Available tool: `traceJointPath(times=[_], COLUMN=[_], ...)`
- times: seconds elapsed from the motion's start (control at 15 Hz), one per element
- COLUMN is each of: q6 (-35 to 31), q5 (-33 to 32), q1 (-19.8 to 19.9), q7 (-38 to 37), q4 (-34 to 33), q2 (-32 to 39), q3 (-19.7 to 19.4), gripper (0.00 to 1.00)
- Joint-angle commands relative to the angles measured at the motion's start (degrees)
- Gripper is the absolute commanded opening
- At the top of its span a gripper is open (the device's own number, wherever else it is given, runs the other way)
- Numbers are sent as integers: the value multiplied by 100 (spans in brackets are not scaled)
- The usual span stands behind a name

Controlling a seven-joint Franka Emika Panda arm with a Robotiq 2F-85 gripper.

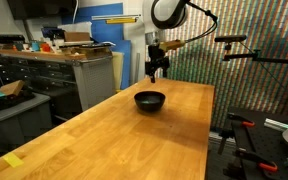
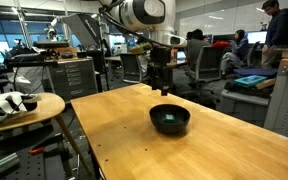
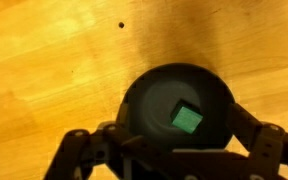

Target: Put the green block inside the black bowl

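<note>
The black bowl stands on the wooden table; it also shows in the other exterior view and fills the lower middle of the wrist view. The green block lies inside the bowl, seen as a green speck in an exterior view. My gripper hangs above the bowl, apart from it, also in the other exterior view. Its fingers are spread wide and hold nothing.
A round side table with white items stands beside the wooden table. A cabinet with clutter and a grey bin stand past one table edge. A camera stand is behind the table.
</note>
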State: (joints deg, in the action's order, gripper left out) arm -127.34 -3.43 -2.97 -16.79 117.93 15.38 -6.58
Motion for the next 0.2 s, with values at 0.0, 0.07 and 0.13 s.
traceJointPath(times=[0.0,0.07,0.13], q6=[15,15,15], q5=[-38,-40,-41], q1=[97,98,99], q7=[0,13,21], q4=[40,68,85], q2=[-62,-83,-84], q3=[104,106,106], gripper=[100,100,100])
